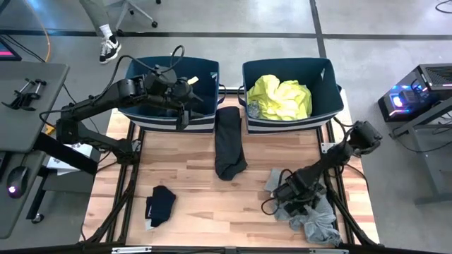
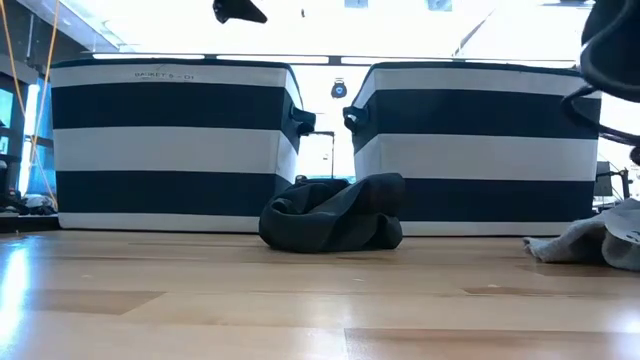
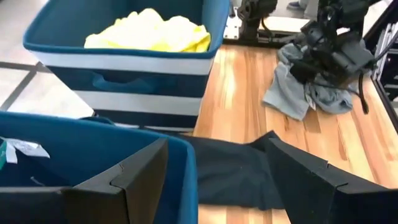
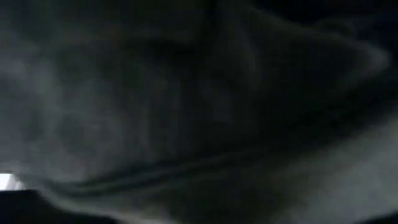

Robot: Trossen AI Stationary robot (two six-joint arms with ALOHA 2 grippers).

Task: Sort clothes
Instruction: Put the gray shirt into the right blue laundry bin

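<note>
My left gripper (image 1: 189,90) is open and empty above the left bin's (image 1: 141,70) right edge; its fingers (image 3: 127,180) stand wide apart over the rim. A black garment (image 1: 229,141) lies flat on the table between the bins, also in the low view (image 2: 335,215). A neon yellow garment (image 1: 279,99) lies in the right bin (image 1: 325,70). A dark navy garment (image 1: 161,204) lies near the front left. My right gripper (image 1: 293,189) is low on a grey pile of clothes (image 1: 314,215); its wrist view shows only grey cloth (image 4: 186,112) close up.
The two striped dark blue bins stand side by side at the table's far edge. A white tag (image 3: 18,149) lies inside the left bin. Bare wood shows at the table's middle front (image 1: 226,212). A person's shoe (image 1: 109,48) shows beyond the table.
</note>
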